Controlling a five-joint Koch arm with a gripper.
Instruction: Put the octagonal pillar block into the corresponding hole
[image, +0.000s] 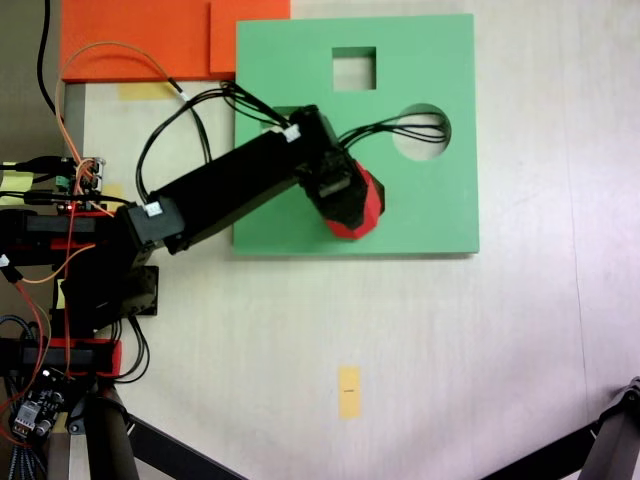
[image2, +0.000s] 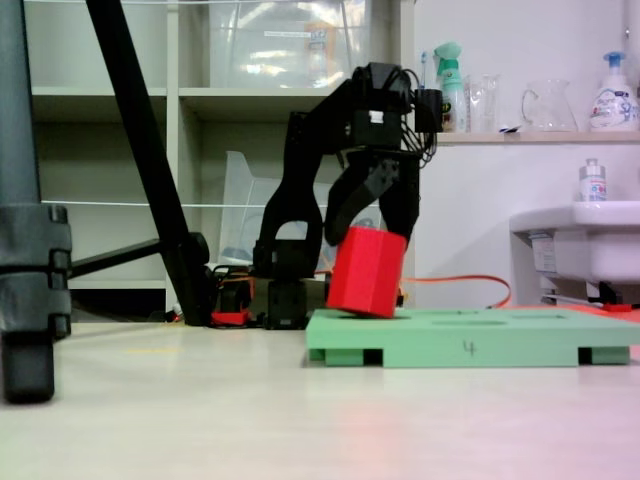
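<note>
bright red octagonal pillar block (image2: 366, 271), green foam board (image: 420, 215), black gripper (image2: 374, 232), orange foam sheets (image: 150, 38) up top

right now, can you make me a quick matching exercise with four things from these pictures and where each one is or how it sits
Things:
1. red octagonal block
2. green foam board
3. orange foam sheets
4. yellow tape strip

Places or states:
A. on the bare table, in front of the board
B. tilted, held in the hand
C. beyond the board's far left corner
D. flat on the table, with cutouts

Pairs: 1-B, 2-D, 3-C, 4-A
</note>
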